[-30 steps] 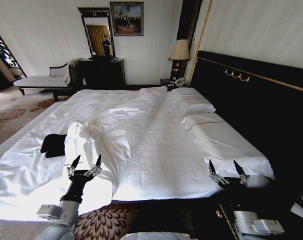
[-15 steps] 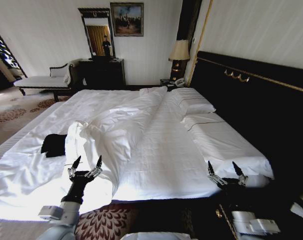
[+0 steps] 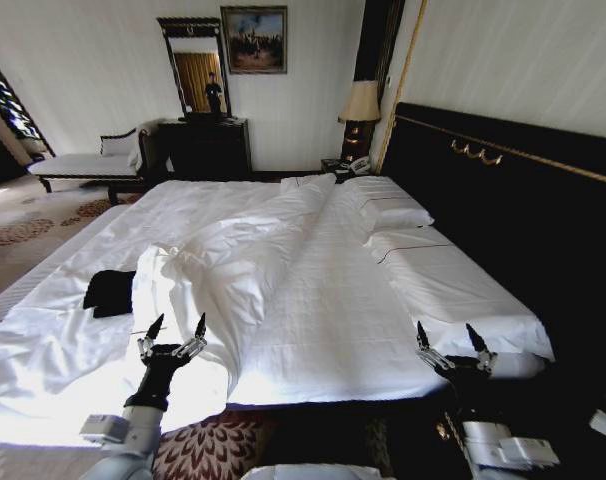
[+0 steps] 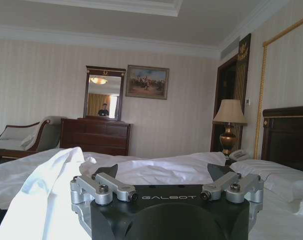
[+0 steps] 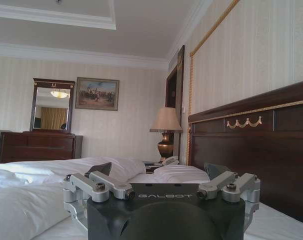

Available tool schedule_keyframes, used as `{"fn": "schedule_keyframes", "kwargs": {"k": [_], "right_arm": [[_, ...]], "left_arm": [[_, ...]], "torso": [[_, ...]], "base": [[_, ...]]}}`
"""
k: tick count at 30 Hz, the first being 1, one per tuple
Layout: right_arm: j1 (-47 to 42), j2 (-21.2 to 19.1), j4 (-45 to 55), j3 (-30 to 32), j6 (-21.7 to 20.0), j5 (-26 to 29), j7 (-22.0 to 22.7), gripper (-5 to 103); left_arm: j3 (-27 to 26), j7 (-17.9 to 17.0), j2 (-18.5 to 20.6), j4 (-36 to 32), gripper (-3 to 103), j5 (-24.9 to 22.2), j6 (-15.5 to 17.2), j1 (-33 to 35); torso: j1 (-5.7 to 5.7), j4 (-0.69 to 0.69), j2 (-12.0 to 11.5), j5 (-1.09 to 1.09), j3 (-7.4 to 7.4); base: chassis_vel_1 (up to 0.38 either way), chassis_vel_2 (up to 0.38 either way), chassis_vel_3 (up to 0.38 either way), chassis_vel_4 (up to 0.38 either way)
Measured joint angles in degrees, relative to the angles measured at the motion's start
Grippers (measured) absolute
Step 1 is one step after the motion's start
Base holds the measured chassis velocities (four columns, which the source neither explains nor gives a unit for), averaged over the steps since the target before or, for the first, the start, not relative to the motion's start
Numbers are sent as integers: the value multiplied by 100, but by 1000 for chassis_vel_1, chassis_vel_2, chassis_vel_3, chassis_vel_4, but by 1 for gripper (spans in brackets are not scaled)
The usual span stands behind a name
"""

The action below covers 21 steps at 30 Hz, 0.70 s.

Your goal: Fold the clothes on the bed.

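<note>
Head view: the T-shirt (image 3: 109, 292) lies bunched in a dark heap on the bed (image 3: 323, 300), far left of centre, touching the rumpled white duvet (image 3: 223, 265). The left gripper (image 3: 173, 329) hovers over the near edge of the bed, nearer than the shirt and slightly right of it, fingers spread and empty. The right gripper (image 3: 451, 338) hangs at the near right corner, well apart from the shirt, fingers likewise released.

Left wrist view: the left gripper (image 4: 169, 176) faces across the bed, level with the duvet (image 4: 46, 195). Judgement: an approach posture.

Right wrist view: the right gripper (image 5: 161, 172) points toward the headboard (image 5: 251, 145) side, holding nothing.
</note>
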Motion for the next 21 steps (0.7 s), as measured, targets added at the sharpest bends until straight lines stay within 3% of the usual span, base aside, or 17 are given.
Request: {"fn": "schedule_keyframes", "kwargs": {"k": [21], "right_arm": [[6,-23,-40,-26,61,-18,-104,100]], "left_arm": [[-24,-8,-7,-17,100,53,-1,12]], "torso": [[1,0,-1,0,0]], "base": [[-2,109,-2,-113]]}}
